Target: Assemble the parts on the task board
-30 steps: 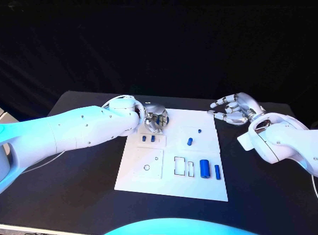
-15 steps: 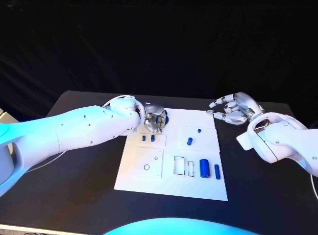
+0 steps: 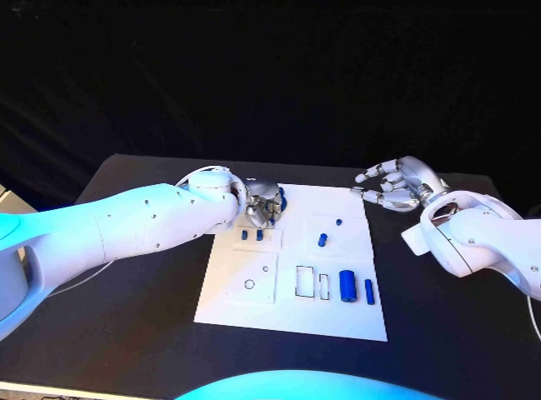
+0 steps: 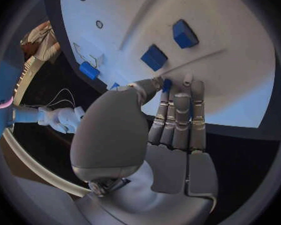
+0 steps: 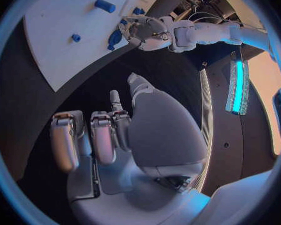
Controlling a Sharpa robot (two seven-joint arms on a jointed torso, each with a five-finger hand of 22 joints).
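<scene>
The task board (image 3: 292, 321) lies on the table (image 3: 138, 333) between my left hand (image 3: 265, 204) and right hand (image 3: 397, 185).

right hand (image 5: 125, 135) empty, fingers (image 5: 103, 135) curled

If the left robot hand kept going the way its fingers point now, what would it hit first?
Probably the small blue part at its fingertips, then the white task board beneath. The left robot hand points down at the board's far edge; whether it already touches that part is unclear.
</scene>
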